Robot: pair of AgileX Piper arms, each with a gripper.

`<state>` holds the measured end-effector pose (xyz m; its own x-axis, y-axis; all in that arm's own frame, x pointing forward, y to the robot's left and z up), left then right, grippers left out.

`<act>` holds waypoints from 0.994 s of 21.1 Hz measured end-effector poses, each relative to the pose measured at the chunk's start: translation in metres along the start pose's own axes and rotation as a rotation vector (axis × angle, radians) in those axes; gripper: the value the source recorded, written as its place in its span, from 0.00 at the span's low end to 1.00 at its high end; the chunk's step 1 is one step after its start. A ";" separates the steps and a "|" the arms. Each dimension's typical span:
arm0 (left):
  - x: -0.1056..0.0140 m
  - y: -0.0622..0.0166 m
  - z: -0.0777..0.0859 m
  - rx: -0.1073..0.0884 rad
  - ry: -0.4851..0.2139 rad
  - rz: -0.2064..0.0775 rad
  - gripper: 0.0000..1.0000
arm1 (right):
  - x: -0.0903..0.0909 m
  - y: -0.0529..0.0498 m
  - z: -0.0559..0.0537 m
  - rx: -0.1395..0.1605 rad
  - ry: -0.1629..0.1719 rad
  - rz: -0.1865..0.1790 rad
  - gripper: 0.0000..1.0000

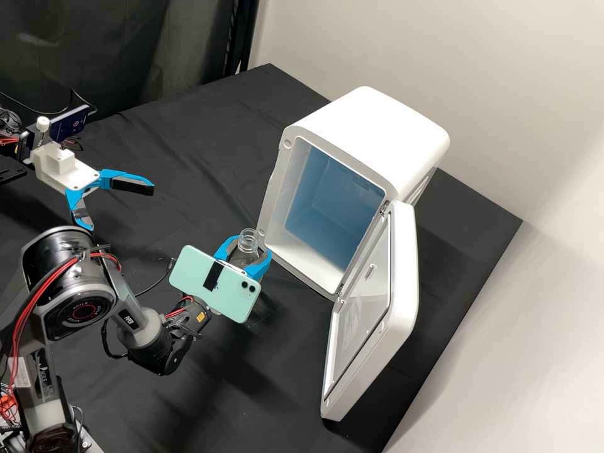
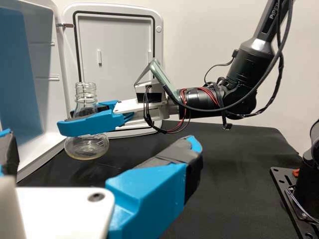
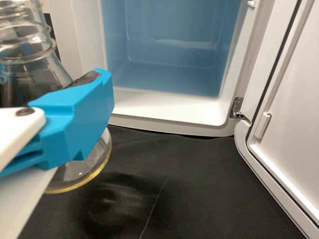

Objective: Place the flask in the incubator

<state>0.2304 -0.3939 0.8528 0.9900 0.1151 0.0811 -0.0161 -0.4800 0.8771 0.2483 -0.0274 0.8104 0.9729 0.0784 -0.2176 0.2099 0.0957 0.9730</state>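
Before incubator (image 1: pixel 377 132), flask (image 1: pixel 248 241) in right claw (image 1: pixel 245 258).

Black-draped bench (image 1: pixel 207 145), plain white wall (image 1: pixel 503 75) behind, dark curtain (image 1: pixel 113 50) at far corner

A black bench cloth (image 1: pixel 207 145) lies flat across the whole work surface. Its far edge runs near a white wall (image 1: pixel 503 75), and a dark curtain (image 1: pixel 113 44) hangs behind the back corner.
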 end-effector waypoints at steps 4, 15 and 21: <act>0.000 0.0000 0.000 0.000 0.000 0.000 1.00 | 0.000 0.000 0.000 0.001 -0.001 -0.001 0.00; 0.000 0.0000 0.000 0.000 0.000 0.000 1.00 | 0.038 -0.004 0.015 0.034 -0.020 -0.006 0.00; 0.000 0.0000 0.000 0.000 0.000 0.000 1.00 | 0.064 0.019 0.015 0.031 -0.011 0.115 0.00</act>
<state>0.2304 -0.3939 0.8528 0.9900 0.1151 0.0811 -0.0161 -0.4800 0.8771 0.3157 -0.0357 0.8164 0.9917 0.0766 -0.1036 0.0995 0.0561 0.9935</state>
